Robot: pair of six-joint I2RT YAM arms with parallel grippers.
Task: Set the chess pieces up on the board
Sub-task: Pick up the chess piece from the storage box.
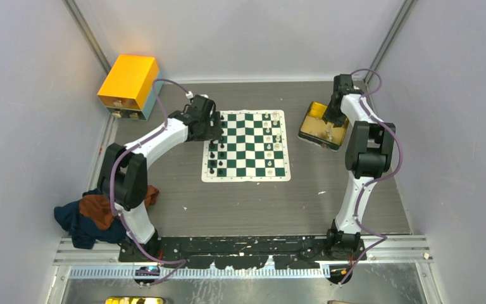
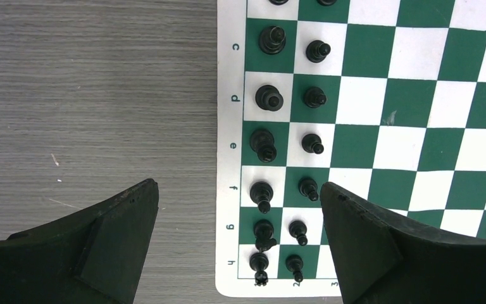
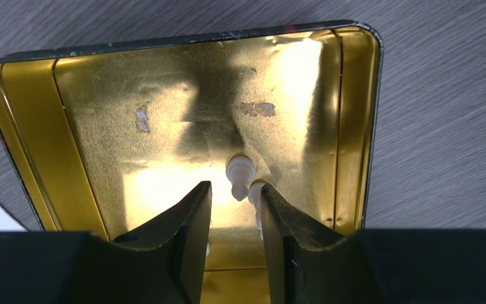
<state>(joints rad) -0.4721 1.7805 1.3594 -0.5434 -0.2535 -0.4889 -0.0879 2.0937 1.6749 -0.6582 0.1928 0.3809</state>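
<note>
The green and white board [image 1: 247, 145] lies at the table's middle. Black chess pieces [image 1: 214, 155] stand along its left side, and in the left wrist view [image 2: 262, 142] they fill two columns. Several cream-white pieces [image 1: 271, 136] stand along its right side. My left gripper [image 2: 238, 187] is open and empty, above the board's left edge [image 1: 212, 130]. My right gripper [image 3: 233, 188] is down inside the golden tray [image 3: 76, 126], jaws a little apart and holding nothing. A white piece [image 3: 239, 174] lies just beyond its tips, and another lies against the right finger.
An orange-yellow box [image 1: 128, 81] stands at the back left. A heap of dark blue and rust cloth [image 1: 92, 212] lies by the left arm's base. The tray [image 1: 313, 120] sits right of the board. Grey walls enclose the table.
</note>
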